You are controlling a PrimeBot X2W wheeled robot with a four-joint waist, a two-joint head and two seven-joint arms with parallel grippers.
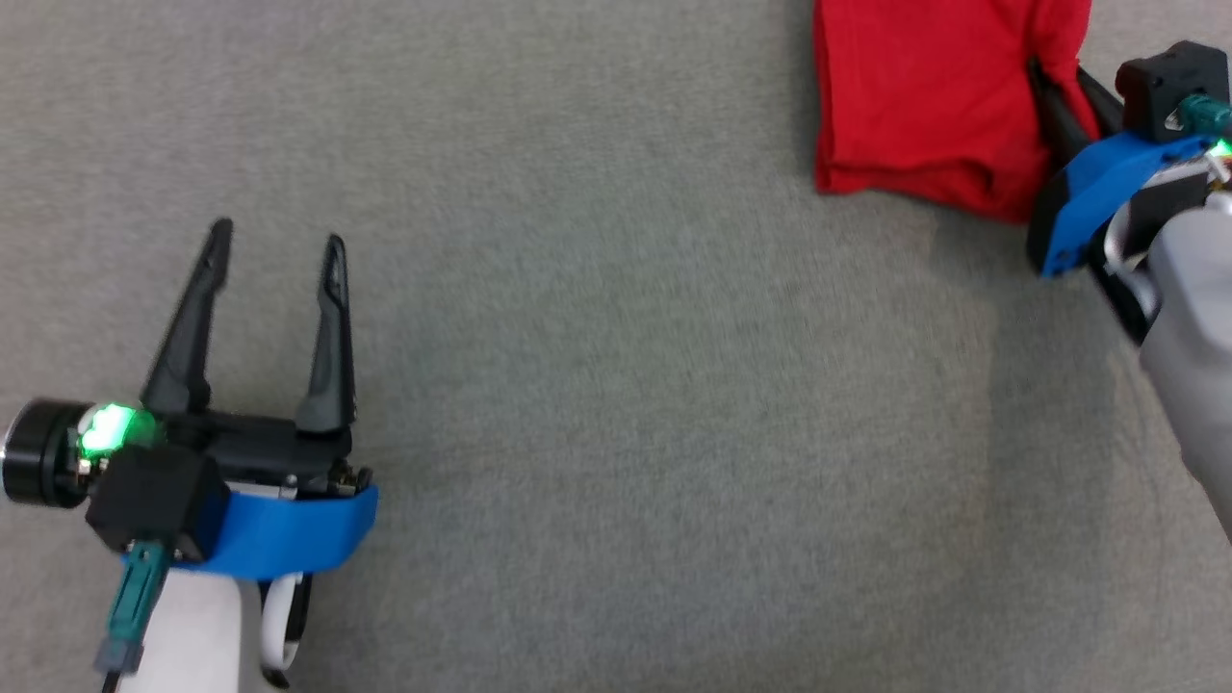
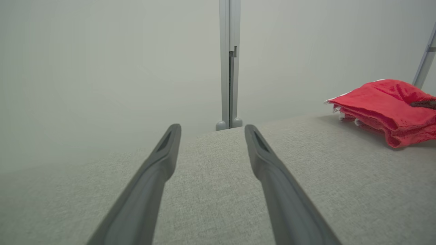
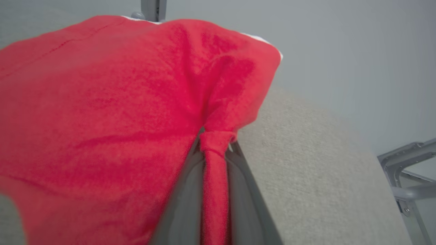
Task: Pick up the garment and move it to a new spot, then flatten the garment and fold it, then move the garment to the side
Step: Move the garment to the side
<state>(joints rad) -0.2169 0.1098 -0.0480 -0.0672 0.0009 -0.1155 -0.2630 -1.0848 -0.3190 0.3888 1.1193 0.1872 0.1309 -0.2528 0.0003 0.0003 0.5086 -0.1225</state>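
The garment (image 1: 914, 96) is a red folded cloth lying on the grey fabric surface at the top right of the head view. My right gripper (image 1: 1049, 91) reaches into its right edge and is shut on a pinch of the red fabric. In the right wrist view the garment (image 3: 102, 112) bunches between the two dark fingers (image 3: 190, 183), and a strip of cloth runs down between them. My left gripper (image 1: 279, 250) stands open at the lower left, far from the cloth, with nothing between its fingers. From the left wrist view the garment (image 2: 385, 109) lies folded in layers at the right.
The grey fabric surface (image 1: 616, 385) spreads wide between the two grippers. A grey upright post (image 2: 230, 64) stands beyond its far edge, before a pale wall. A metal frame (image 3: 408, 177) shows past the surface's right side.
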